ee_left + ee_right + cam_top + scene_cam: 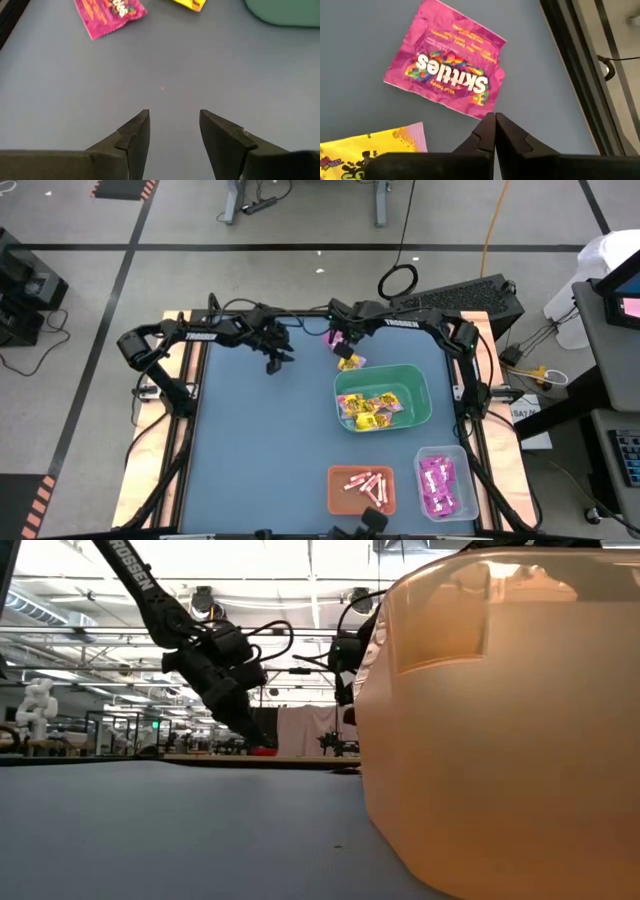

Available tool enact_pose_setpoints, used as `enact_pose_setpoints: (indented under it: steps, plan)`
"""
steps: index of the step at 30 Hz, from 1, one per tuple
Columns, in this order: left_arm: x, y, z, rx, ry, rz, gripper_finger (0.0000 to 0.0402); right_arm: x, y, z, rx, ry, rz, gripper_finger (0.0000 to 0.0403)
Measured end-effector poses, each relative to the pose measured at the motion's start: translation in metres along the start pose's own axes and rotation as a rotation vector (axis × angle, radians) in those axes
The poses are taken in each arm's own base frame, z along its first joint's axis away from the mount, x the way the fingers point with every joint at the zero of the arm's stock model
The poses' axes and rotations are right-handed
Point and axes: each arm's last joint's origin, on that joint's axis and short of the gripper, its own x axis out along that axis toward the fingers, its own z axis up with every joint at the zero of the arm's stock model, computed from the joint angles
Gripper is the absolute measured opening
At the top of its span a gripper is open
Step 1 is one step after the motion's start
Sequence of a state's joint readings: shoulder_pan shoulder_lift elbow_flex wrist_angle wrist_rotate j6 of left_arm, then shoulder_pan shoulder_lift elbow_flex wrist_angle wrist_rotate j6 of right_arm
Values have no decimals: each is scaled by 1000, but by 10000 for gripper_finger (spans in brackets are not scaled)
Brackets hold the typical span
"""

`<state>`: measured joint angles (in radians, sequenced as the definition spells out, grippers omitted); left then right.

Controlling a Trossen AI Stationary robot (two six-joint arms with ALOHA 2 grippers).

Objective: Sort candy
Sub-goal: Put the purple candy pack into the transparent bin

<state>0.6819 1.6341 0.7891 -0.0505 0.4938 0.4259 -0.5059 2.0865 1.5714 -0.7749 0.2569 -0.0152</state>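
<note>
Note that sorting is nearly complete. The green bin [424, 408] holds yellow packets, the orange bin [336, 492] pink sticks, and the clear bin [462, 477] magenta packets. Two candies remain loose on the tabletop [260, 450] at twelve o'clock: a magenta packet [447, 77] and a yellow packet [367, 150]. The right tool [495, 125] is pressed together just beside the magenta packet, pinching nothing visible. The left tool [172, 125] waits spread, empty, near eleven o'clock.

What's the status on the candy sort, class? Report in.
Right gripper shut, empty, beside the loose magenta packet. Left gripper open over bare mat. Yellow packet also unsorted, outside the green bin. Nothing blocking.
</note>
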Motion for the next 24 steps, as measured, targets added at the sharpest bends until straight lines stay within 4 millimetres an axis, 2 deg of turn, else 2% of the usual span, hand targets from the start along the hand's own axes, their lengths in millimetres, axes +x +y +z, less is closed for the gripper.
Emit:
enact_pose_setpoints:
  steps: [10, 14, 19, 24]
  plan:
    - [4, -6, 11, 48, -39, -7, 176, 22, 0, 0, 17, 24, 97, 1]
    - [5, -8, 14, 63, -51, -8, 176, 20, -1, 3, 21, 10, 102, 1]
    - [7, -11, 17, 87, -72, -9, 176, 6, -4, 14, 3, -17, 69, 1]
    - [9, -15, 20, 102, -82, -17, 176, 15, -4, 13, -8, 10, 73, 1]
